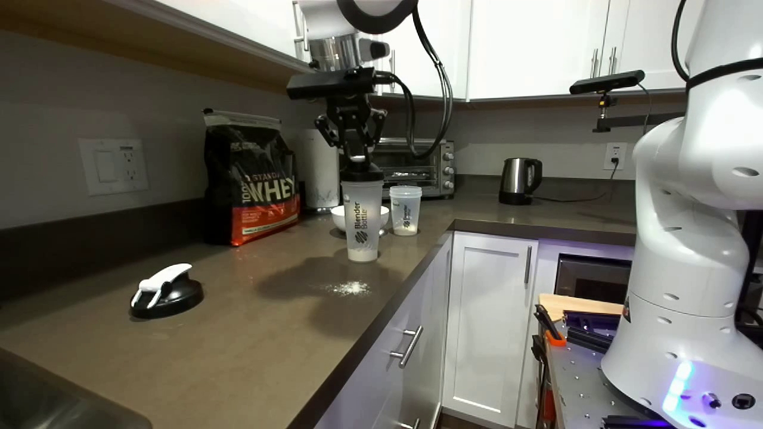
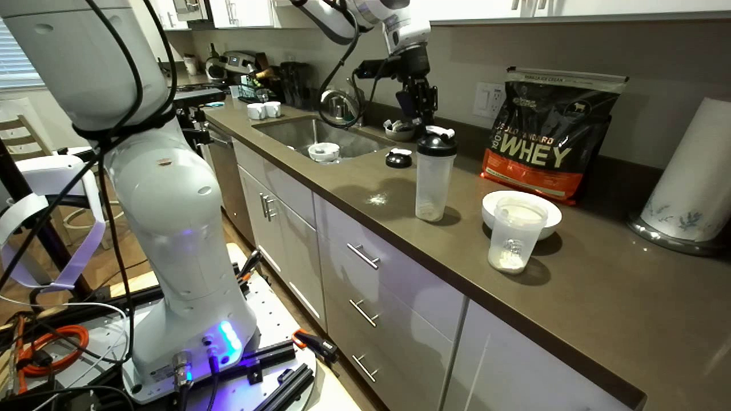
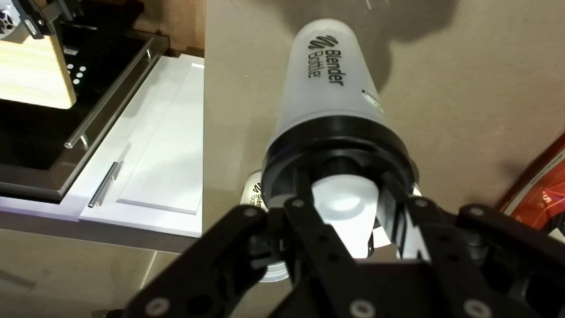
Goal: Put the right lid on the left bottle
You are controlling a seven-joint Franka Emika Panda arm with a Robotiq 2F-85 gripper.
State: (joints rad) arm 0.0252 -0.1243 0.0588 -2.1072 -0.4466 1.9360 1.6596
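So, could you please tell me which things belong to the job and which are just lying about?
For the job: black lid at the claw; bottle beneath that lid.
Just lying about: other black lid; unlidded bottle; white bowl beside it; whey bag; paper towels; kettle.

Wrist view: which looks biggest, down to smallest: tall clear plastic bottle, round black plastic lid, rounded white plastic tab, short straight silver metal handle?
1-2. Clear plastic bottle and black lid: too close to rank, since nearness enlarges the lid.
3. White tab
4. Short silver handle
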